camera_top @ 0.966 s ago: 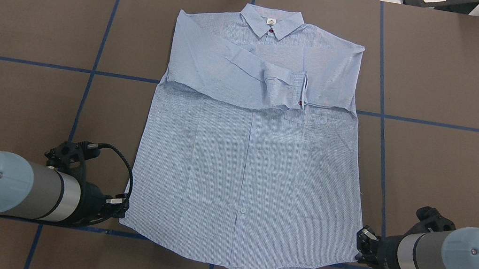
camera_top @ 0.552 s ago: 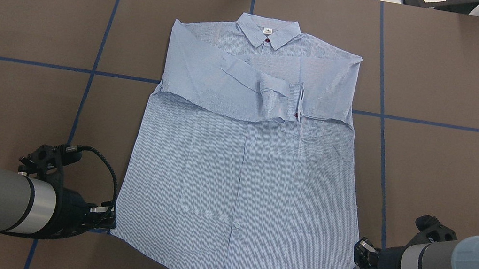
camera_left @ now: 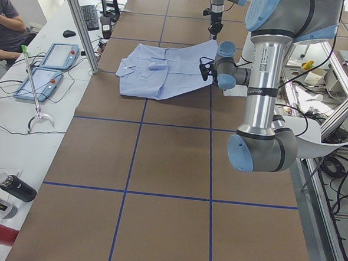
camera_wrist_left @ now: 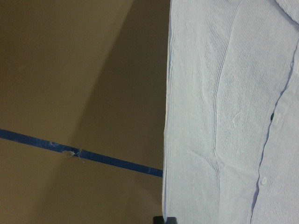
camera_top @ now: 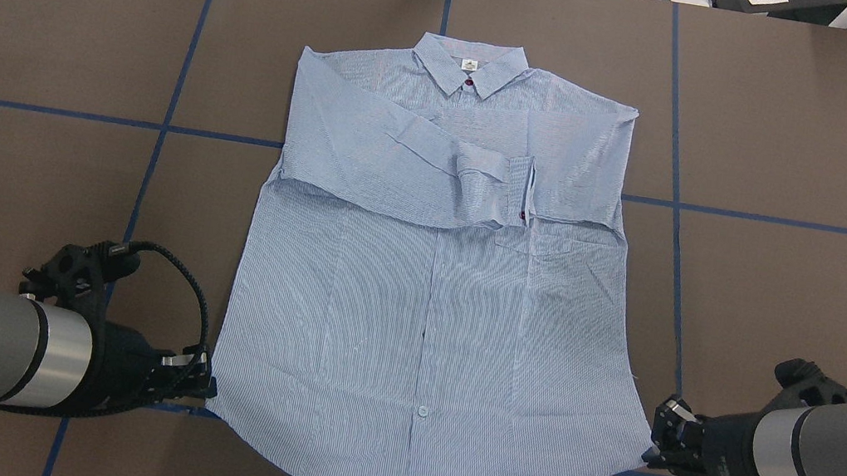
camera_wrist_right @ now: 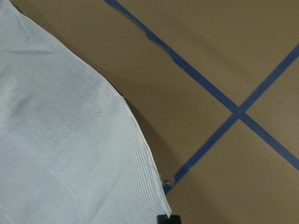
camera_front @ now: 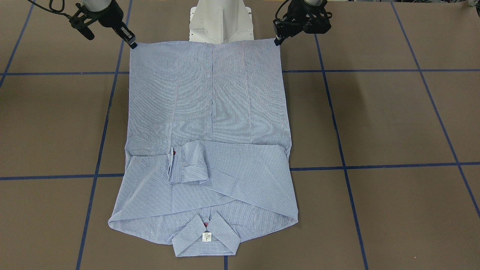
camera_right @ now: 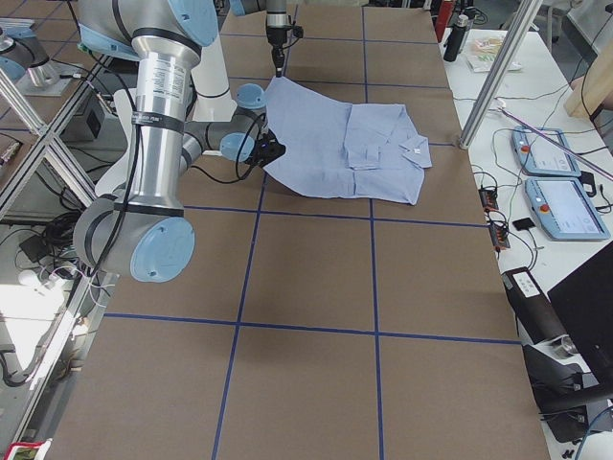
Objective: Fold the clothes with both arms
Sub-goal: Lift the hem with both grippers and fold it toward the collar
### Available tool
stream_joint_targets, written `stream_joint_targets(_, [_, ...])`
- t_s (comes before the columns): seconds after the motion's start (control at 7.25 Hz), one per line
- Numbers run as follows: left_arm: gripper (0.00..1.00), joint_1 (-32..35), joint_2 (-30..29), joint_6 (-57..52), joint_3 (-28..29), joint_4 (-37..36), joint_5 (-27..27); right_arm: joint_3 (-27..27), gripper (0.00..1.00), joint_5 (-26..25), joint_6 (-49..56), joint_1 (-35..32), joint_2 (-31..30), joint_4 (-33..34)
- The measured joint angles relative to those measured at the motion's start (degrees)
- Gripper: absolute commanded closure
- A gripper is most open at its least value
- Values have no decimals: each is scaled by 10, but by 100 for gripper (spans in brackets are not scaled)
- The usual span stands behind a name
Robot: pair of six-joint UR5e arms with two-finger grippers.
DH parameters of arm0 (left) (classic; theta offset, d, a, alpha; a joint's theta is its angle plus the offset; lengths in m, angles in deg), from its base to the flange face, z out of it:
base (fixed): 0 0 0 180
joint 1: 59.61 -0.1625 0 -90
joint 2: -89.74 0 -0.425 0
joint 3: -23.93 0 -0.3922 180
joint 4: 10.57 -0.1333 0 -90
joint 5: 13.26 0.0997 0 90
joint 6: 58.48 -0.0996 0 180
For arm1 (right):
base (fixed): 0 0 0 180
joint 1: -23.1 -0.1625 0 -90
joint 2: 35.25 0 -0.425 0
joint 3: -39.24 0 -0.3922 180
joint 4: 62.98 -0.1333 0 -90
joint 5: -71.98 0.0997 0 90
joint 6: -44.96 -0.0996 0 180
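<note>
At the robot-side edge of the table (camera_top: 799,311), the left gripper (camera_top: 203,392) and right gripper (camera_top: 656,451) are pinching the hem corners of the shirt (camera_top: 431,298) between closed jaws. The bottom fold seems to be starting, and it is calling for carrying both corners evenly toward the collar.

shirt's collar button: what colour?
The collar button is red; the exterior front-facing view shows it best.

Even bright light, dim wrist views
</note>
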Motion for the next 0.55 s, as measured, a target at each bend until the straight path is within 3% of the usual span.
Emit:
stream_joint_targets(0.28, [100, 93, -66, -24, 51, -2, -27, -54, 100, 39, 9, -104, 119, 91])
stream_joint_targets(0.55, [100, 195, -140, -36, 137, -1, -80, -122, 100, 54, 28, -194, 245, 190])
